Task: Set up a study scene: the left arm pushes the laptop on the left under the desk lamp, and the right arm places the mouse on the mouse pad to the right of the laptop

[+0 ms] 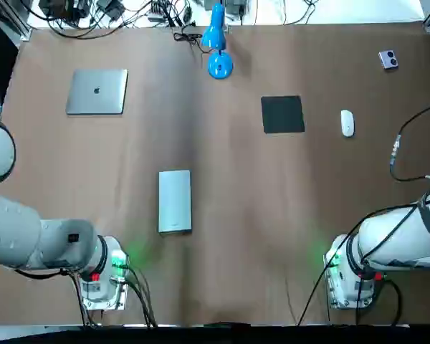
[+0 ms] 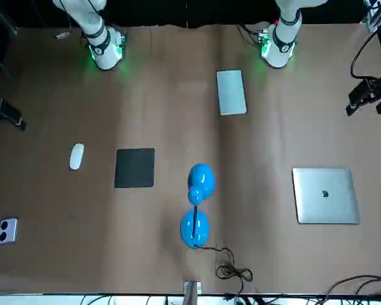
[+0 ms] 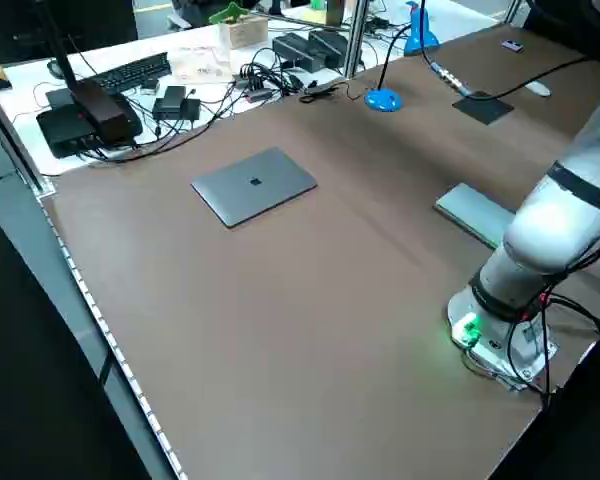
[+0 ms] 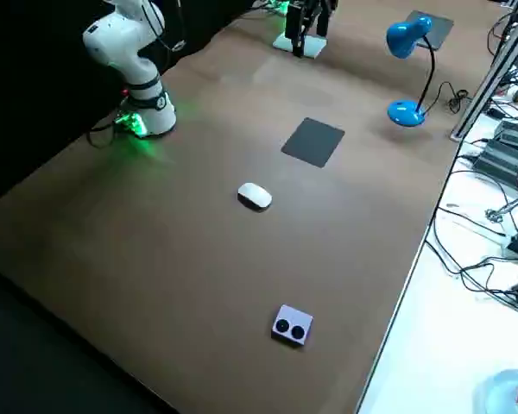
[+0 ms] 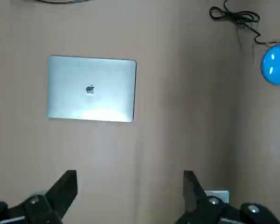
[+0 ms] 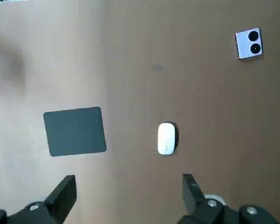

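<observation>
Start pose, no step of the task yet done. Left gripper (image 5: 129, 176) poised high above the table (image 1: 229, 236), fingers spread wide with nothing between them, probably to keep the closed laptop (image 5: 91, 88) in sight. Laptop below and ahead of it, well apart, lying flat and so fit for sliding sideways toward the blue lamp (image 1: 216, 43), farther off on the other arm's side. Right gripper (image 6: 129, 179) likewise high, wide open and empty, with the white mouse (image 6: 166, 138) below and just ahead. Dark mouse pad (image 6: 74, 131) near the mouse on the lamp side, not touching, bare for the drop. Silver slab (image 1: 175, 201) and small two-button box (image 6: 248, 44) apart from both likely paths, seemingly no part of the task.
</observation>
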